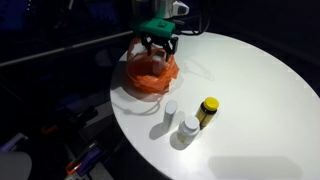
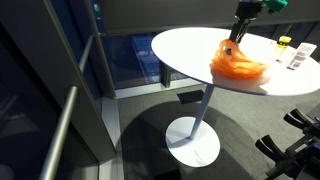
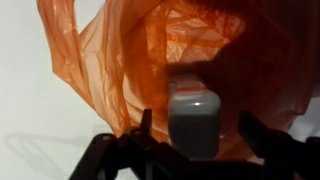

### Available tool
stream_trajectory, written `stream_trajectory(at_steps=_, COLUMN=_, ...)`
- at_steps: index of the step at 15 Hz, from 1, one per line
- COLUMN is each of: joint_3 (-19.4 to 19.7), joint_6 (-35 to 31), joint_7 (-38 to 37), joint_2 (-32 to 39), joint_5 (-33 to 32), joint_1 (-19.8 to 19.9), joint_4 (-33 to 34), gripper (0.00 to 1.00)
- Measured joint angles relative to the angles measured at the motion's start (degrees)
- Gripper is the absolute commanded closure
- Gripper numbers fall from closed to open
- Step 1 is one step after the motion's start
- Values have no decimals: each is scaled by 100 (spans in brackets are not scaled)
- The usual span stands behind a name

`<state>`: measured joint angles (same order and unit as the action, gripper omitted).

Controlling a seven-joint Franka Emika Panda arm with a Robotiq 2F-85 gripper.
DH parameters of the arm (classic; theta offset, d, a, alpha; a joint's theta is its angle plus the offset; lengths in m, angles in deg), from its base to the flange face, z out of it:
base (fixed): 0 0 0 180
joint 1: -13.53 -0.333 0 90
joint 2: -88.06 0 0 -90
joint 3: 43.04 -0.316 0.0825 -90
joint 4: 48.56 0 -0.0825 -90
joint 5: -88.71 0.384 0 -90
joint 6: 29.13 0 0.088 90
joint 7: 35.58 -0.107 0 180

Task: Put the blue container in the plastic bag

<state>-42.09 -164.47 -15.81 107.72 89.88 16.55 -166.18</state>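
Observation:
The orange plastic bag (image 1: 150,72) lies crumpled on the white round table (image 1: 250,90) near its far edge; it also shows in an exterior view (image 2: 238,65) and fills the wrist view (image 3: 110,50). My gripper (image 1: 160,45) hangs right above the bag's mouth, also seen from the side in an exterior view (image 2: 238,30). In the wrist view a pale grey-blue container (image 3: 195,120) sits inside the bag between my fingers (image 3: 200,135). The fingers are spread, with a gap on each side of the container. The container is hidden in only one exterior view.
Two small white bottles (image 1: 171,108) (image 1: 189,127) and a yellow-capped dark bottle (image 1: 208,110) stand near the table's front edge. The same bottles show at the table's far side (image 2: 290,48). The table stands on a single pedestal (image 2: 195,140), with dark floor around it.

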Motion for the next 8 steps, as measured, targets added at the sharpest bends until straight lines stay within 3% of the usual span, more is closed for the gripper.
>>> stream_trajectory(at_steps=8, joint_3=59, joint_6=891, joint_7=-193, joint_2=-314, joint_5=0, joint_1=65, joint_4=5, gripper=0)
